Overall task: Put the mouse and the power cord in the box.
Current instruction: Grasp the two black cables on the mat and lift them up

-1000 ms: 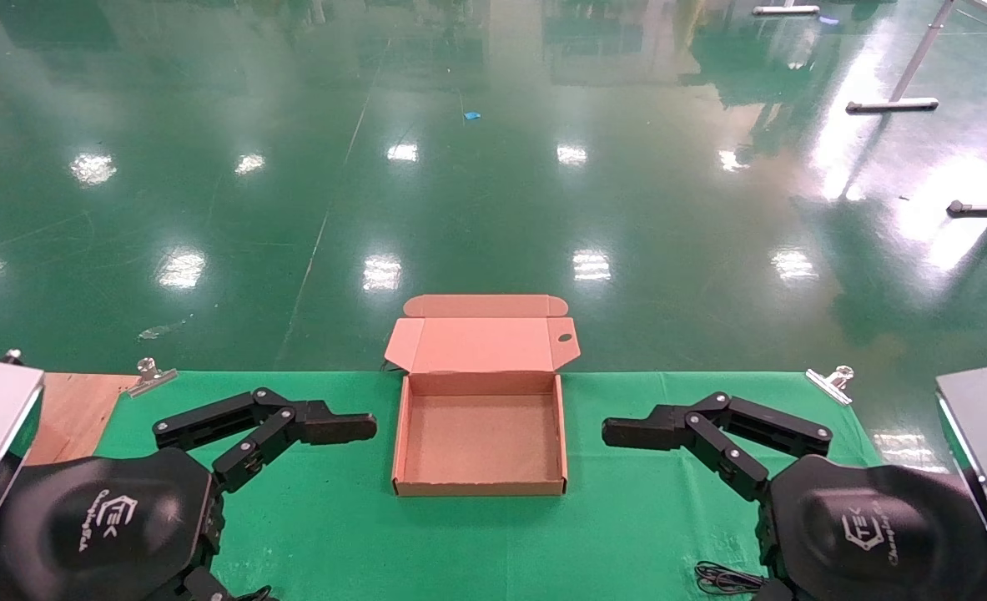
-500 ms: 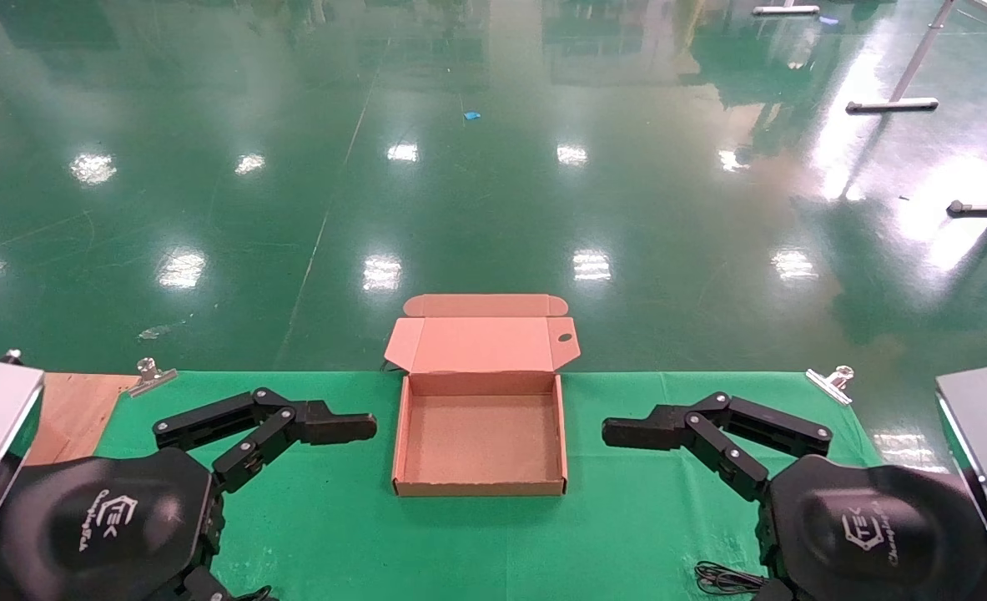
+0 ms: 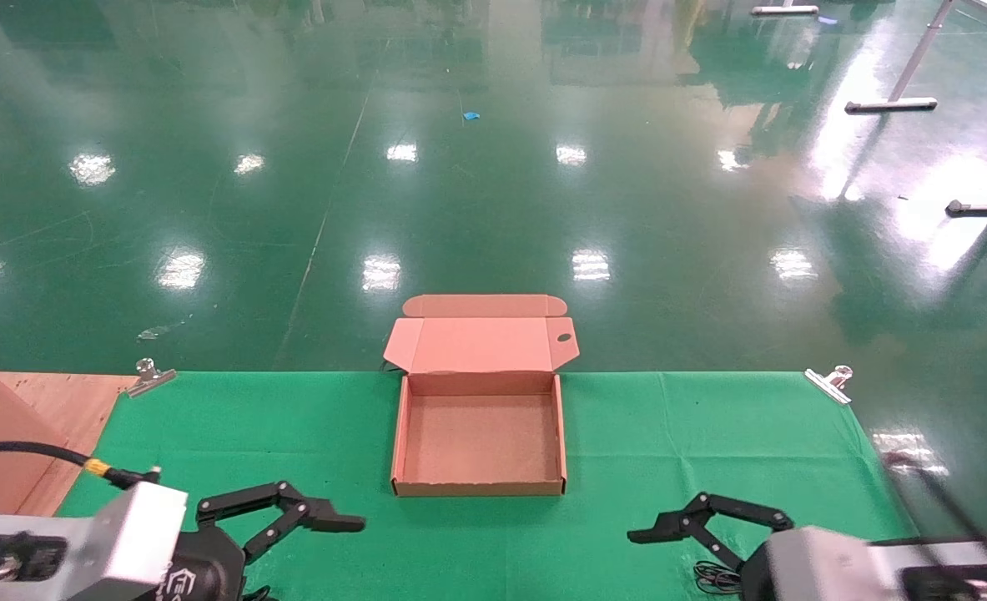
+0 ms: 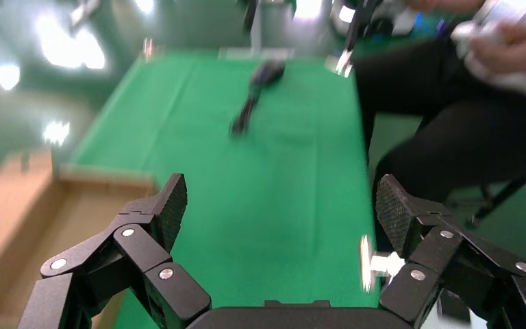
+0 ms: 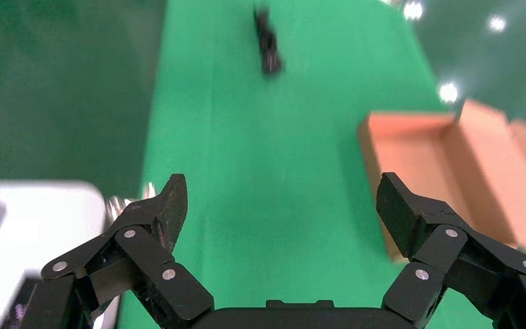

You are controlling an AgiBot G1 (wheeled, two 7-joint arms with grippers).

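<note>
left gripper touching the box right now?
Apart. In the head view the left gripper sits open near the table's front edge, with a plain strip of green cloth between its fingertips and the box.

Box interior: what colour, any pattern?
Plain brown cardboard, no pattern. The box sits open and empty on the green cloth; the head view shows it best.
</note>
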